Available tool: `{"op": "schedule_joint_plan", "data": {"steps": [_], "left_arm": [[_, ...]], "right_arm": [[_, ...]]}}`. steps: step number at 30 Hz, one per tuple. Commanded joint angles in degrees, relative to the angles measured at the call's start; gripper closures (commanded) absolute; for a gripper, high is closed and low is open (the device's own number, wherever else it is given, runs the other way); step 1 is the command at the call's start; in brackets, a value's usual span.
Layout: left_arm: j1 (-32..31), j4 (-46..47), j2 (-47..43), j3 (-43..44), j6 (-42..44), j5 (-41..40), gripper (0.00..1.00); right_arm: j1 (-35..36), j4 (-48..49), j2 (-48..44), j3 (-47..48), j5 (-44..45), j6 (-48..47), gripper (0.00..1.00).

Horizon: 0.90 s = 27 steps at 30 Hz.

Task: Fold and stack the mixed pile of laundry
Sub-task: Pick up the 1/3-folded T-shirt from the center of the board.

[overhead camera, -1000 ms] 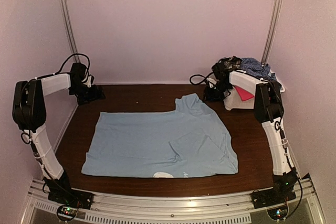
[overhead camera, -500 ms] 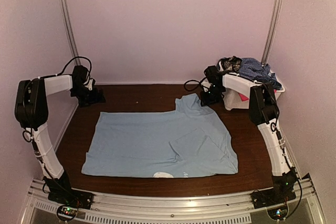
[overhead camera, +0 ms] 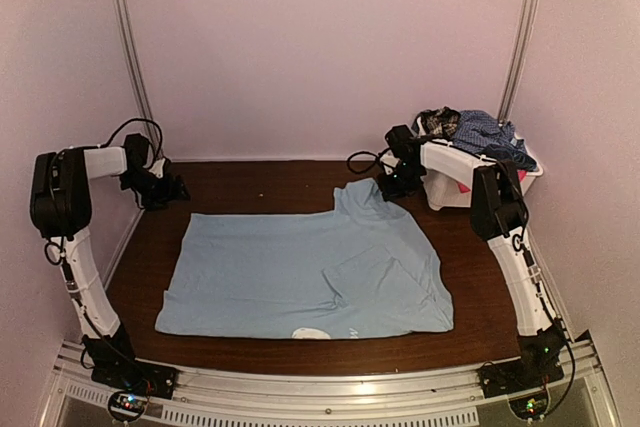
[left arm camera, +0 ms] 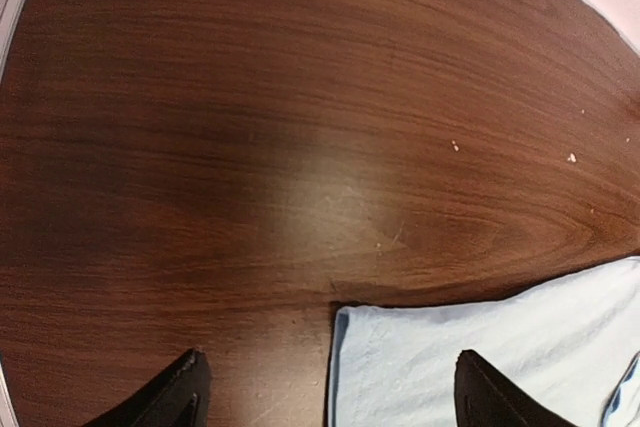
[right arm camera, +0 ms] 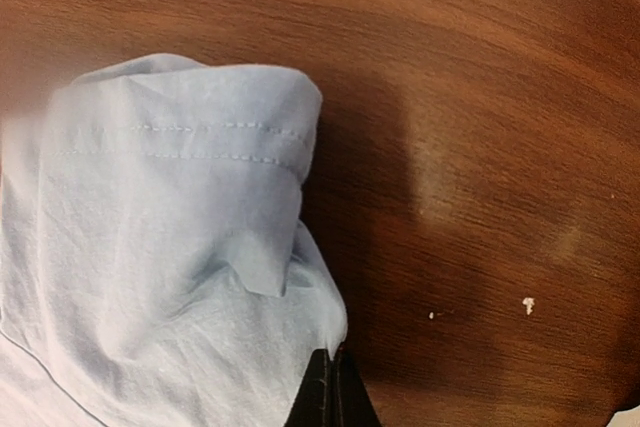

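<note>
A light blue T-shirt [overhead camera: 300, 267] lies spread flat on the brown table [overhead camera: 260, 182]. Its rumpled sleeve [right arm camera: 170, 227] points to the back right. My right gripper [overhead camera: 386, 185] is shut at that sleeve's edge, and in the right wrist view the fabric rises to a pinched peak at the right gripper's [right arm camera: 331, 355] tips. My left gripper [overhead camera: 166, 190] hovers open over the shirt's back left corner [left arm camera: 400, 347]. In the left wrist view the left gripper [left arm camera: 328, 365] straddles that corner, one finger over wood, the other over cloth. The rest of the mixed laundry pile [overhead camera: 478, 130] sits heaped at the back right.
A white basket [overhead camera: 446, 197] at the back right holds the heap, with a blue checked shirt [overhead camera: 490, 132] on top and a pink piece [overhead camera: 462, 186] showing at its side. Walls close off the table at the back and both sides.
My right gripper moved slightly down beside the sleeve and shut on its edge. My left gripper shifted left and nearer, to the shirt's back left corner, its jaws narrowing slightly.
</note>
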Motion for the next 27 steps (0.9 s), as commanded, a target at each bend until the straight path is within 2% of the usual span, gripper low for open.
{"op": "schedule_joint_plan", "data": {"steps": [1, 4, 9, 13, 20, 23, 27], "left_arm": [[2.5, 2.1, 1.0, 2.4, 4.5, 8.3, 0.19], [2.5, -0.3, 3.0, 4.6, 7.6, 8.4, 0.27], [2.5, 0.0, 4.4, 4.8, 10.7, 6.6, 0.34], [2.0, -0.1, 5.3, 4.8, 16.7, 6.5, 0.39], [-0.2, -1.3, 7.2, 7.1, 28.7, 3.2, 0.43], [-0.3, -3.9, 8.8, 9.1, 33.5, 6.1, 0.43], [-0.3, -4.5, 10.2, 9.7, 35.3, 10.1, 0.44]], "right_arm": [[-1.4, -1.0, -1.5, 1.4, -1.6, 2.1, 1.0], [-2.3, -0.7, -2.4, 1.3, -2.4, 2.7, 1.0], [-3.0, -0.9, -2.3, 1.2, -3.4, 2.9, 1.0], [-2.9, -0.9, -2.2, 0.9, -3.9, 3.1, 1.0], [-3.0, -0.9, -1.8, 1.0, -4.6, 3.5, 1.0], [-3.0, -1.3, -1.7, 1.0, -4.6, 3.5, 1.0], [-3.0, -1.6, -1.6, 1.0, -4.2, 3.2, 1.0]]}}
